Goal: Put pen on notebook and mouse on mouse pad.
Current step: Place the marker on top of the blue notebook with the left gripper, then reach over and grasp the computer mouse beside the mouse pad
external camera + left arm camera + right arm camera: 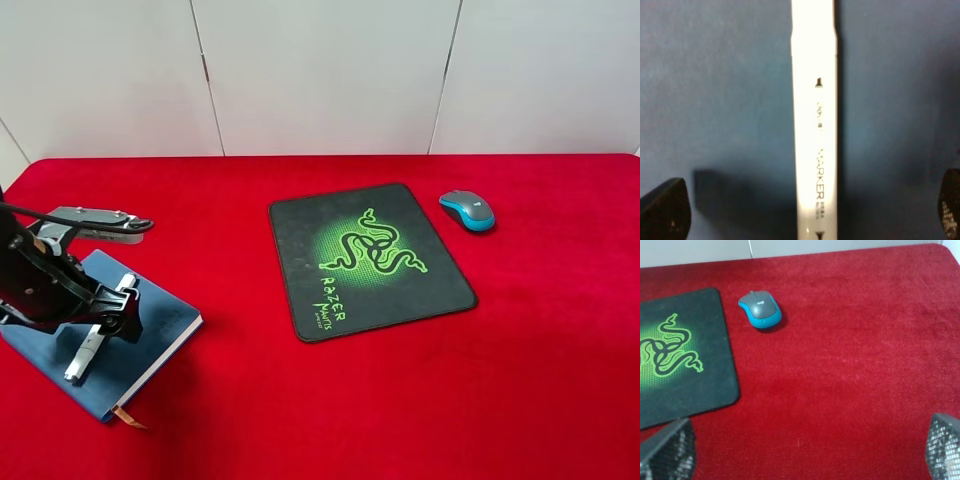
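The white pen [88, 352] lies flat on the blue notebook [165, 325] at the left of the table. My left gripper [108, 318] hovers just over it, open. In the left wrist view the pen [814, 125] runs between the two spread fingers [665, 207] and touches neither, with the notebook cover [715, 100] beneath it. The grey and teal mouse [467, 210] sits on the red cloth just right of the black mouse pad [400, 290]. My right gripper [805, 450] is open and empty, set back from the mouse [760, 309] and the pad [715, 375]; the exterior view does not show it.
Red cloth [540, 360] covers the whole table. White wall panels [320, 70] rise behind its far edge. The notebook's tan ribbon [128, 417] sticks out towards the table's front edge.
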You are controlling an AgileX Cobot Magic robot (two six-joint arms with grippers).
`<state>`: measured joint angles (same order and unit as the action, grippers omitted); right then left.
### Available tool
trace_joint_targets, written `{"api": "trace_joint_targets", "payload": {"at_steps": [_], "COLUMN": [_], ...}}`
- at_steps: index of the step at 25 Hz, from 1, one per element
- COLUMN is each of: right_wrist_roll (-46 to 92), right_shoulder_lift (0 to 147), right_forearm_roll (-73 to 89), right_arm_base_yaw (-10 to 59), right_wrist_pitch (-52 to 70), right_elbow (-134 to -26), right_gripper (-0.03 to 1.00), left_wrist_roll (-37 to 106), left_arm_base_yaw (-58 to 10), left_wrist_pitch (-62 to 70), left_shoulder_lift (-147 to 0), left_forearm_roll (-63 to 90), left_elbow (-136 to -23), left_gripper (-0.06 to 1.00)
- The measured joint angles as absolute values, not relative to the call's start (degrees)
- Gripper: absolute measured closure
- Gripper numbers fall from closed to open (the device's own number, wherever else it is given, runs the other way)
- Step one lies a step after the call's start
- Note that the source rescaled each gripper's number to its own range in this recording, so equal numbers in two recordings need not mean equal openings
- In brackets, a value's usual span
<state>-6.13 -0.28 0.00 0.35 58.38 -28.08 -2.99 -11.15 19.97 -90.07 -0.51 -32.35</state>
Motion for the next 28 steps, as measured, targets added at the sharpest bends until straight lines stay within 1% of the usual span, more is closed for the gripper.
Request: {"api": "trace_joint_targets", "payload": {"at_steps": [9,13,21,28], "right_wrist_roll": [-6.1,-6.1,-6.1,-6.1], "right_shoulder_lift": [-0.3,-0.3,-0.3,-0.3], "right_forearm_roll": [0.0,0.0,0.0,0.0], "right_arm_base_yaw": [0.4,0.4,0.4,0.4], "right_wrist_pitch": [58.4,58.4,58.4,58.4], "right_elbow": [-28.1,-28.1,-28.1,-28.1], "right_gripper": [-0.03,-0.03,-0.03,-0.03], "left_wrist_roll": [-2.7,-2.6,-2.9,-3.0], "left_arm_base_yaw": [-11.1,-11.1,-11.1,-11.1], "left_wrist_pitch": [32.2,34.6,41.5,53.7], "left_shoulder_lift": [-89.8,-86.8,-71.2,-52.9], "left_forearm_roll": [-0.5,-0.5,-0.5,-0.5], "left_elbow": [-37.5,-38.3,-38.3,-38.3], "left_gripper": [-0.06,-0.06,-0.06,-0.06]}}
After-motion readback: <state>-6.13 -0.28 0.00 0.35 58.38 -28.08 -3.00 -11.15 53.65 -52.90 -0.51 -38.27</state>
